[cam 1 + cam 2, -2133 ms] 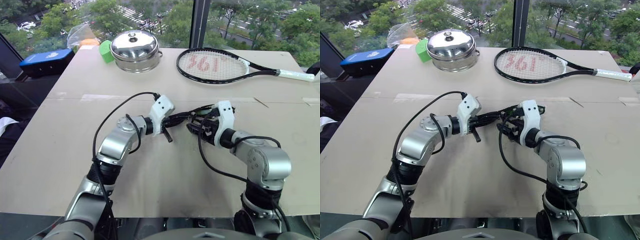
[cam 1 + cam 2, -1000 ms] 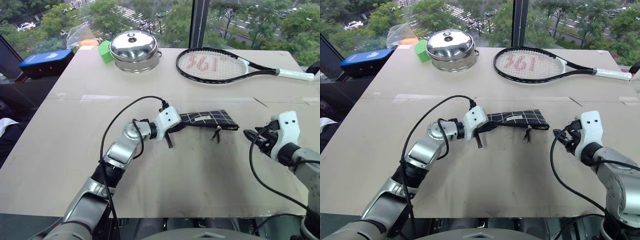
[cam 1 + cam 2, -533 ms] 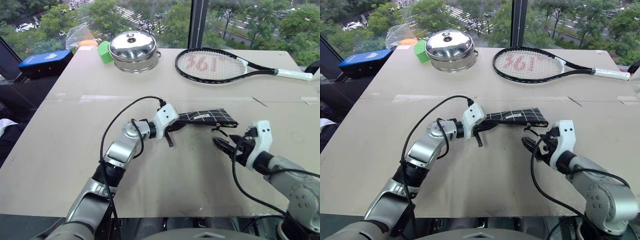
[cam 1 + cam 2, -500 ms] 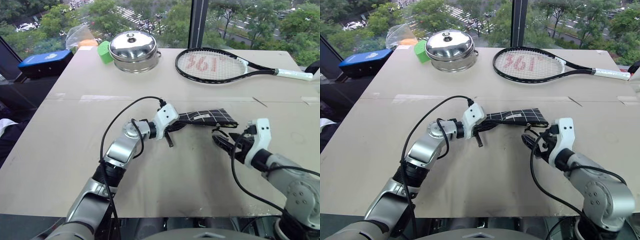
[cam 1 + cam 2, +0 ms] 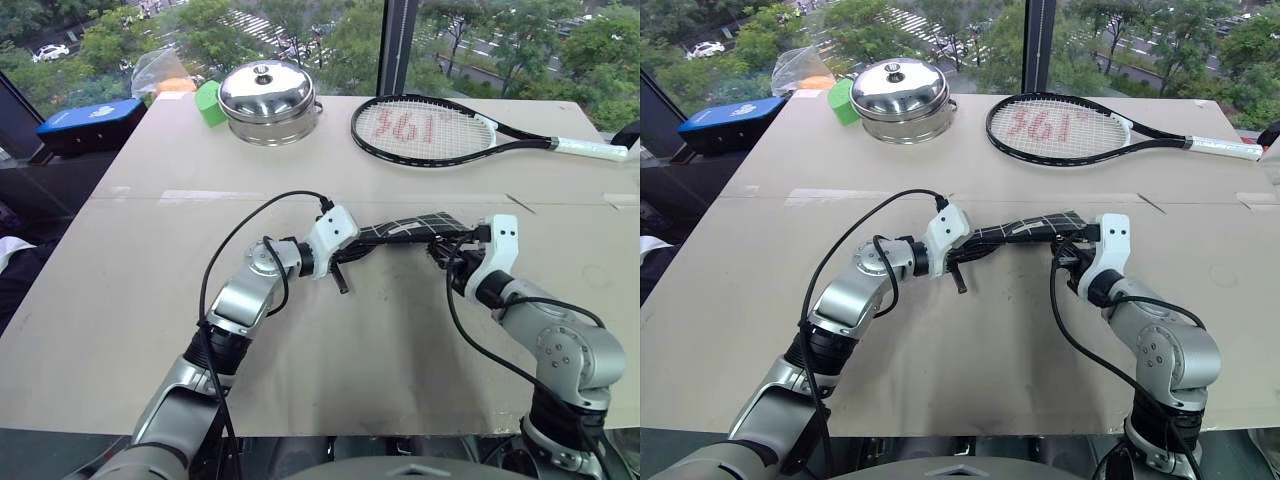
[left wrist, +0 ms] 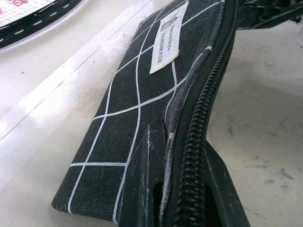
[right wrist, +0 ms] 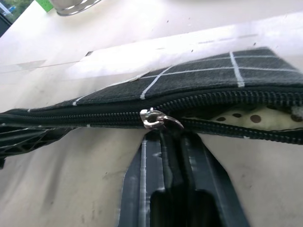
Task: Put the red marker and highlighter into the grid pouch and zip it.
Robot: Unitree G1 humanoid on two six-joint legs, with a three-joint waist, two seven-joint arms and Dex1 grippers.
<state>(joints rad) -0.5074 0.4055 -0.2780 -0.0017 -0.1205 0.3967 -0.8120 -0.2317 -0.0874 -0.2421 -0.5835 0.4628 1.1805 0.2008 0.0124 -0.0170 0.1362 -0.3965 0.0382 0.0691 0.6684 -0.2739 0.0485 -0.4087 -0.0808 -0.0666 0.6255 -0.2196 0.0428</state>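
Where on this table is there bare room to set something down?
Bare: the left part of the table beside the left arm, the near edge before both arms, and the right side below the racket handle. Crowded: the centre, with the grid pouch between both tools, and the far edge by the pot.

Black grid pouch, white lines
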